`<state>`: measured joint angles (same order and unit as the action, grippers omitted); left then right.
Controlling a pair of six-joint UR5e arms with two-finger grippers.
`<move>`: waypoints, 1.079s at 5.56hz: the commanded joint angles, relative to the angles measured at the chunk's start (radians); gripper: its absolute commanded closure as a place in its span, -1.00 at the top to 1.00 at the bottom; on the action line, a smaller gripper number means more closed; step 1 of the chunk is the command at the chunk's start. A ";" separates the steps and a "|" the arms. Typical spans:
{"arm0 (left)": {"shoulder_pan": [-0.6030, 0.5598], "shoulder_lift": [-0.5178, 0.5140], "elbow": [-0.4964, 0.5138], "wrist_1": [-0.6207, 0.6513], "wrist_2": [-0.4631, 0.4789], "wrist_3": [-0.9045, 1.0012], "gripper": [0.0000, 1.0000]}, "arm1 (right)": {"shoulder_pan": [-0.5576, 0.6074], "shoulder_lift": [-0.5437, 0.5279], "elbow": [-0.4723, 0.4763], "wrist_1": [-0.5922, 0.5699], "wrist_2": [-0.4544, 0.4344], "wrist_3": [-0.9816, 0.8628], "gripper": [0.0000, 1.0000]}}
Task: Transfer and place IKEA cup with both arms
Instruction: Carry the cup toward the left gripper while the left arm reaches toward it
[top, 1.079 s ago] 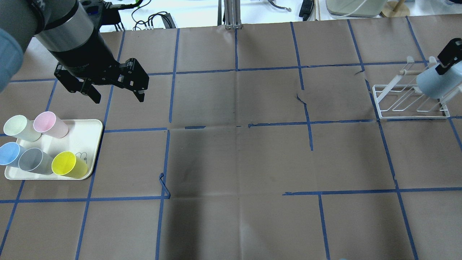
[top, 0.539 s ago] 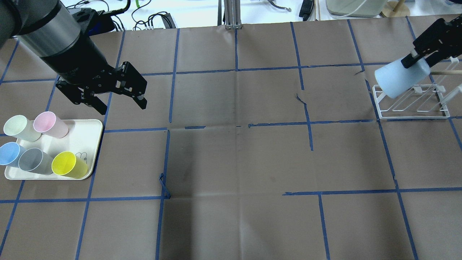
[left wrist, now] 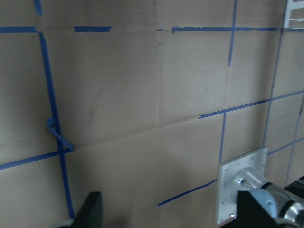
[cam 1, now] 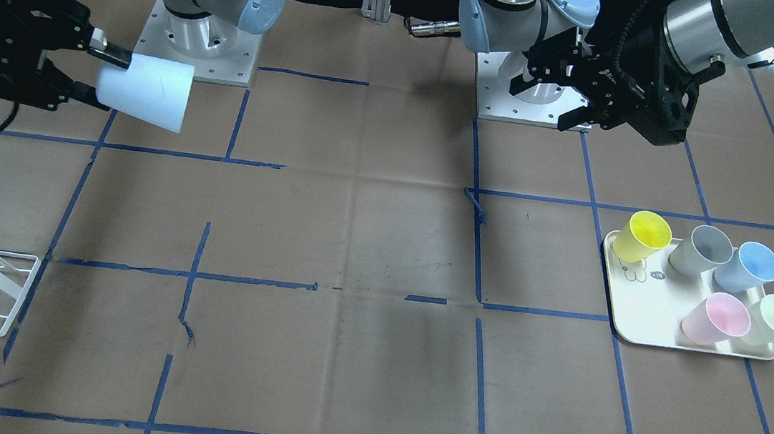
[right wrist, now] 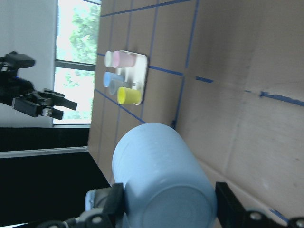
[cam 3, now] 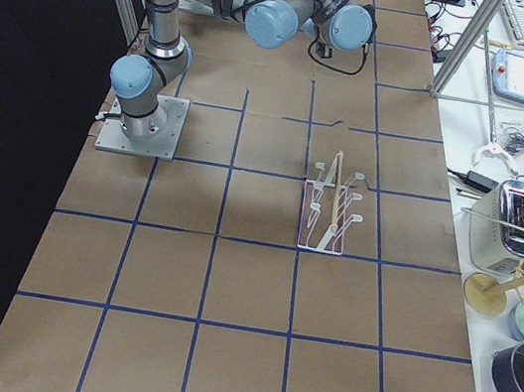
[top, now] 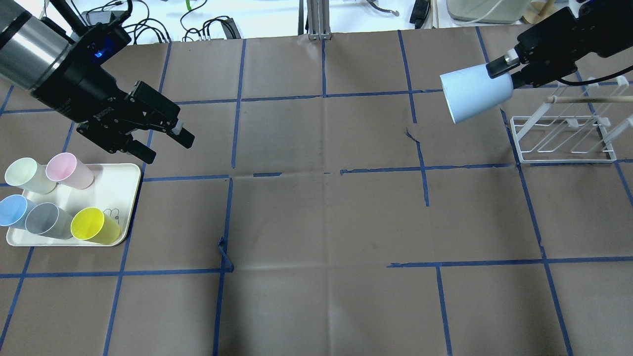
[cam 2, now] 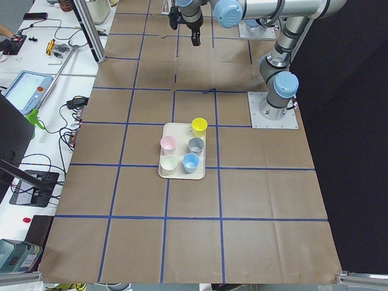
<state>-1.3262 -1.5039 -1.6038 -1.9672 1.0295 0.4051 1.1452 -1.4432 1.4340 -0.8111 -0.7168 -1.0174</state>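
Note:
My right gripper (top: 504,74) is shut on the light-blue IKEA cup (top: 474,94). It holds the cup on its side above the table, left of the white rack, mouth toward the table's middle. In the front view the cup (cam 1: 144,100) hangs from that gripper (cam 1: 101,75) at the left. The right wrist view shows the cup (right wrist: 161,180) between the fingers. My left gripper (top: 168,149) is open and empty, hovering just beyond the tray's far right corner; it also shows in the front view (cam 1: 541,107).
A cream tray (top: 118,178) at the left holds several pastel cups, among them a near-identical blue one (top: 12,210). The white wire rack (top: 564,133) stands at the right. Brown paper with blue tape lines covers the table.
My right gripper has carried the cup from the rack up and to the left, toward the table's middle. My left gripper has turned and shifted slightly, staying open.

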 commanded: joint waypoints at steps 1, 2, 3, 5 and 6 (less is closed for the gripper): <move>0.013 0.007 -0.068 -0.022 -0.290 0.021 0.99 | 0.098 0.006 0.163 0.075 0.286 -0.110 -0.39; 0.013 0.025 -0.120 -0.025 -0.419 0.033 0.99 | 0.188 0.006 0.240 0.075 0.468 -0.109 -0.39; 0.013 0.034 -0.161 -0.016 -0.534 0.041 0.99 | 0.276 0.007 0.287 0.075 0.608 -0.109 -0.39; 0.009 0.022 -0.166 0.033 -0.696 0.041 0.99 | 0.321 0.007 0.299 0.075 0.657 -0.090 -0.39; 0.002 0.004 -0.148 0.094 -0.700 0.031 0.98 | 0.320 0.007 0.299 0.075 0.655 -0.090 -0.39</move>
<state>-1.3191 -1.4879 -1.7630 -1.9185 0.3507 0.4424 1.4628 -1.4358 1.7323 -0.7365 -0.0641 -1.1093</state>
